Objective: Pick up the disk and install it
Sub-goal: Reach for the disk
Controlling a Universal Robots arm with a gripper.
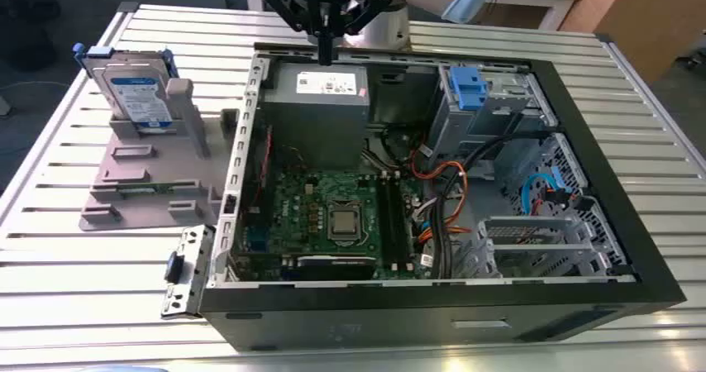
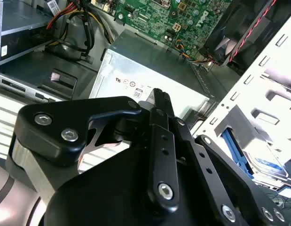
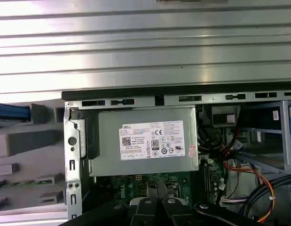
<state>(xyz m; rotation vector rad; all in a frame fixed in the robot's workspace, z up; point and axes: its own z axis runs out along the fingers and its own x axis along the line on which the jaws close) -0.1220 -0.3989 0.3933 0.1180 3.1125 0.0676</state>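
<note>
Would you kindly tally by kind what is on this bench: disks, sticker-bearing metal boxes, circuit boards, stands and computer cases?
Disk: 1
Grey metal box with a white sticker: 1
Green circuit board: 1
Grey stand: 1
Open computer case: 1
Total: 5
</note>
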